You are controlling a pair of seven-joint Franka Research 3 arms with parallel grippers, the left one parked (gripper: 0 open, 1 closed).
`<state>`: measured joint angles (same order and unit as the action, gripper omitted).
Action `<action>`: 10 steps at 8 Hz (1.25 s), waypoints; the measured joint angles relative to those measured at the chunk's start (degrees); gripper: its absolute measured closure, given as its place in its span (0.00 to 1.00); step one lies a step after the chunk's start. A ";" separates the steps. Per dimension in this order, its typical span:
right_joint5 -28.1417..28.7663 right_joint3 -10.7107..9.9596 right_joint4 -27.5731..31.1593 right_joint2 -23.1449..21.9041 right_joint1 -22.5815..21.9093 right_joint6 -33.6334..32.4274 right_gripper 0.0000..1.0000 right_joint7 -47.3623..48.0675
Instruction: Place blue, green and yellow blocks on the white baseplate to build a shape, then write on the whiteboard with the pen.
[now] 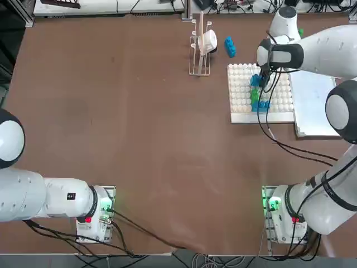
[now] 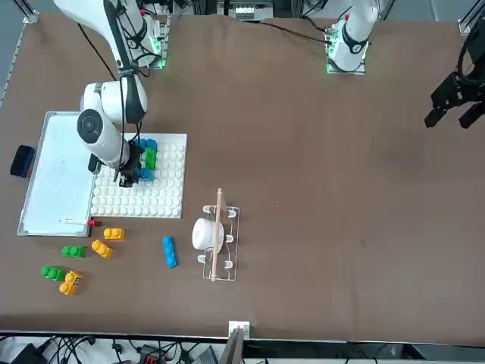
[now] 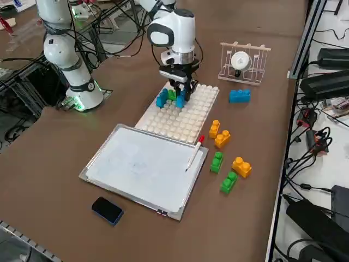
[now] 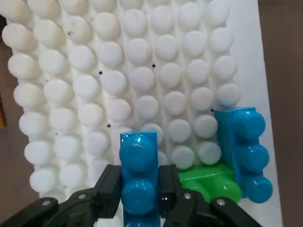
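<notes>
- Covering the whole work area is a brown table (image 1: 139,145) with a matte, cloth-like surface; cables trail off its edges, and more cables and dark equipment crowd the floor beside it in the right side view.
- Right gripper (image 4: 140,198) hangs over the white baseplate (image 1: 240,92), fingers pinched on a blue block (image 4: 138,177) — the block stands up between the two black fingers (image 4: 108,187), studs showing.
- On the baseplate, at its edge nearest the robot: a green block (image 4: 208,179) with a second blue block (image 4: 244,151) touching it. The held block is just beside the green one; whether it touches the studs below I cannot tell.
- Whiteboard (image 3: 142,166) lies flat next to the baseplate, silver frame touching or nearly touching the plate's edge. Pen (image 3: 194,153) rests along the board's far short edge, red end toward the baseplate.
- Dark oval eraser (image 3: 107,210) sits on the table just off the whiteboard's long edge.
- Loose blocks on the bare table beyond the board: two yellow (image 3: 218,134), two green (image 3: 222,172), one more yellow (image 3: 241,166); a lone blue block (image 3: 239,95) lies apart, near the rack.
- Clear wire rack (image 3: 244,63) stands upright on the table — a white cup-like item (image 3: 239,60) is held in it.
</notes>
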<state>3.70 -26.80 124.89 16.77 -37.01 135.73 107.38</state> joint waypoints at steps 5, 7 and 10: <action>-4.09 0.57 1.53 -0.03 -0.01 0.03 0.58 4.12; -4.19 1.10 1.66 -0.22 -0.03 0.07 0.58 4.12; -5.60 1.67 1.89 -0.26 -0.03 1.16 0.58 4.11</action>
<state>-1.90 -25.14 126.78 16.50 -37.04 136.89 111.49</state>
